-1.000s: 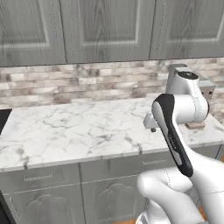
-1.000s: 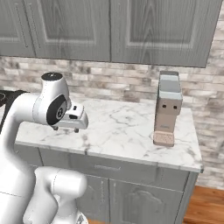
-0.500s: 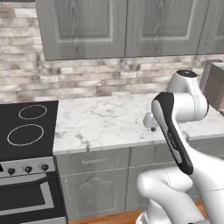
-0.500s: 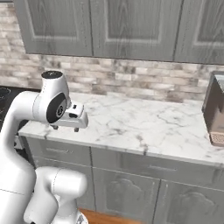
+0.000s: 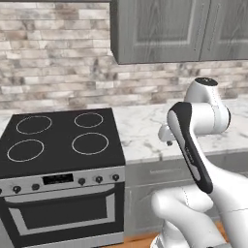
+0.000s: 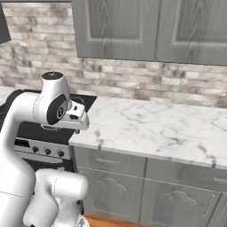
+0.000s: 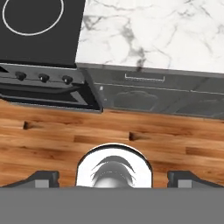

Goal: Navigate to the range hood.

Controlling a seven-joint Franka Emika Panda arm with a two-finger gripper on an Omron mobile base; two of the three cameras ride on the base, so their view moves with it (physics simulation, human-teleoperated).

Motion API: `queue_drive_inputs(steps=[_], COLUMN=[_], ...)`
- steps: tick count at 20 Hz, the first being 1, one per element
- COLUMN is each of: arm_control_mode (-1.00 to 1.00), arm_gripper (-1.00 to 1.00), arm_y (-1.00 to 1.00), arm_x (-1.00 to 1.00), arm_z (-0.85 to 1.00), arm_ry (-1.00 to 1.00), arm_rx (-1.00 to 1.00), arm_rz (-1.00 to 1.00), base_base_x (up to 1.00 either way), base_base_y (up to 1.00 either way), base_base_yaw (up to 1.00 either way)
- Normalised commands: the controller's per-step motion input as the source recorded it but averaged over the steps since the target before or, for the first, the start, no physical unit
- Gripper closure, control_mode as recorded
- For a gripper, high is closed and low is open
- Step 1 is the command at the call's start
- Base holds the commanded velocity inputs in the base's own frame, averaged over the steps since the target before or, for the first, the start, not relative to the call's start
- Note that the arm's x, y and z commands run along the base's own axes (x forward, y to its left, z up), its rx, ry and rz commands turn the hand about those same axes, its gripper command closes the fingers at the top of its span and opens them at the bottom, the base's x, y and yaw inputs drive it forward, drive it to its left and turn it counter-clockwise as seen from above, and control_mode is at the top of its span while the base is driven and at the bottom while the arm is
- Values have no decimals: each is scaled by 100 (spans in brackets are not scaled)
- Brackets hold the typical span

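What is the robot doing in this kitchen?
It isn't holding anything. The robot is driving along the kitchen counter to get in front of the range hood, a thin dark edge at the very top above the black stove. The stove now sits right ahead on the left side. The arm is folded up, and its gripper points down at the wooden floor with its fingers spread open.

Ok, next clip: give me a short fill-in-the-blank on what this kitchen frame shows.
1. The black stove has ____ white rings on top.
2. The counter beside the stove looks like white ____.
3. In the hand view, the floor is made of ____.
4. The wall behind the stove is faced with ____.

Missing words: four; marble; wood; brick
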Motion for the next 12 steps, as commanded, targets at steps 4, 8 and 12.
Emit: queue_drive_inputs(steps=[4, 8, 12], arm_control_mode=[100, 100, 100], arm_gripper=[-100, -100, -100], arm_y=[0, 0, 0], arm_x=[0, 0, 0], arm_z=[0, 0, 0], arm_ry=[0, 0, 0], arm_rx=[0, 0, 0], arm_rz=[0, 0, 0], base_base_x=[8, 20, 42], base_base_y=[100, 100, 99], base_base_yaw=[0, -1, -6])
